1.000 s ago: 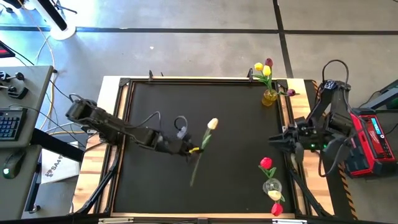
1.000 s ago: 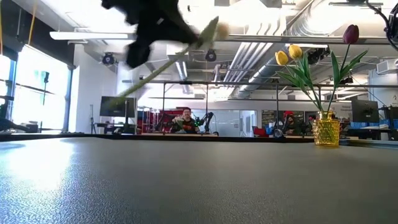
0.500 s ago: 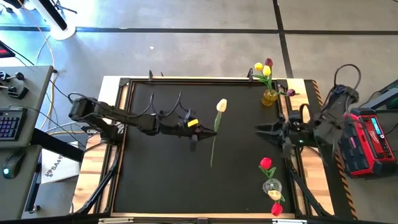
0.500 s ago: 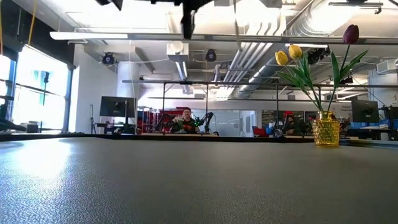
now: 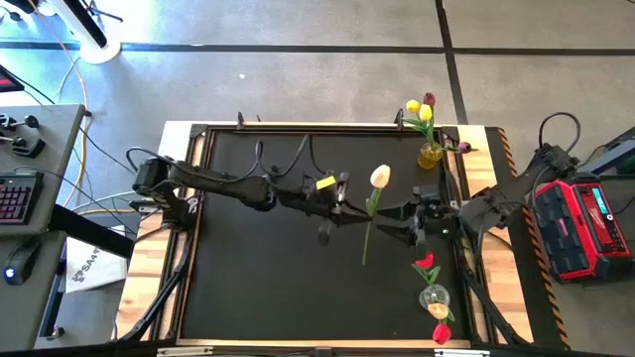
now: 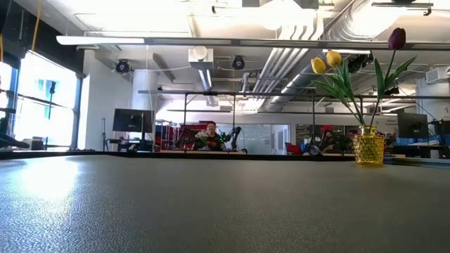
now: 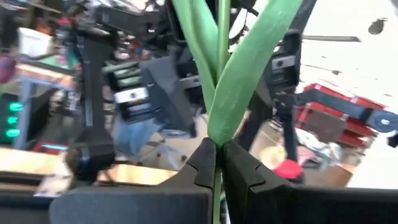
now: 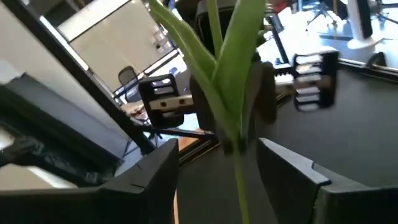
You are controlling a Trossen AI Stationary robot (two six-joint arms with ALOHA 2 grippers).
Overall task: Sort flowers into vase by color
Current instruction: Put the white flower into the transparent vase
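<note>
From above, the left arm reaches from nine o'clock across the black mat [image 5: 248, 278] to its centre, and the left gripper [image 5: 349, 210] is clamped on the stem of a cream-white tulip [image 5: 380, 178]. The bud points toward one o'clock and the thin stem trails toward six. Only the left wrist view shows the grip itself: two dark, notched fingers [image 7: 202, 165] are pressed together on the green stem, just below where the smooth, blade-shaped leaves fork.

The right arm comes in from three o'clock, bent low. The right gripper [image 5: 389, 222] stands wide, one finger on each side of the same stem. In the right wrist view the stem and leaves hang between the spread fingers [image 8: 292, 171]; whether they touch it cannot be told.

At one o'clock a yellow textured glass vase [image 5: 431, 154] holds yellow and maroon tulips. The low view shows these upright, but neither arm. At five o'clock a clear vase [image 5: 434, 297] holds red tulips and a pale one.
</note>
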